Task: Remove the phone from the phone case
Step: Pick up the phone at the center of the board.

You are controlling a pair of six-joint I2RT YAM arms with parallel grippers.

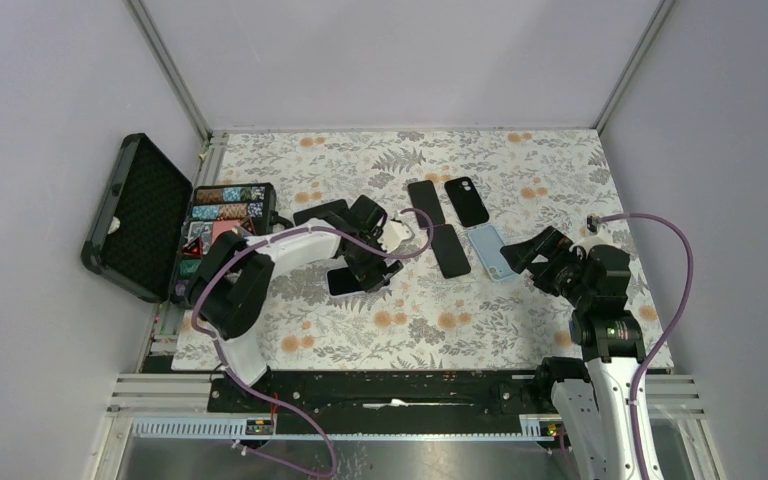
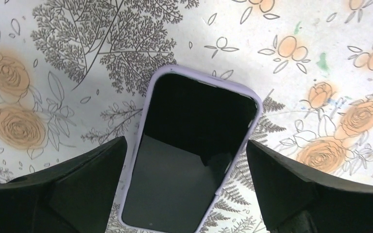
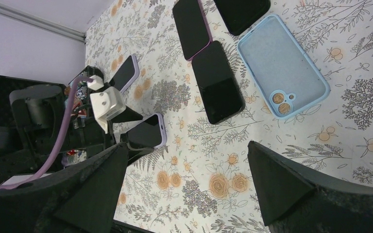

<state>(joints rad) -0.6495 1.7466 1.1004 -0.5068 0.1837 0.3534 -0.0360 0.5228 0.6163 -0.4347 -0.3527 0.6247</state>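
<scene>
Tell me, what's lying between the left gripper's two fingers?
The phone in its lilac case lies flat on the flowered cloth between the open left gripper fingers, shown in the left wrist view.

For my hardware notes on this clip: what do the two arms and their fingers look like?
Both arms pair white link shells with black joints, the left arm and right arm alike. A purple cable loops loosely along each. The fingers are matt black, broad and wedge-shaped, tapering to a point. A small white block sits on the left wrist. No markings are legible.

Floral tablecloth [image 1: 480, 340], pale grey walls [image 1: 400, 60]
</scene>
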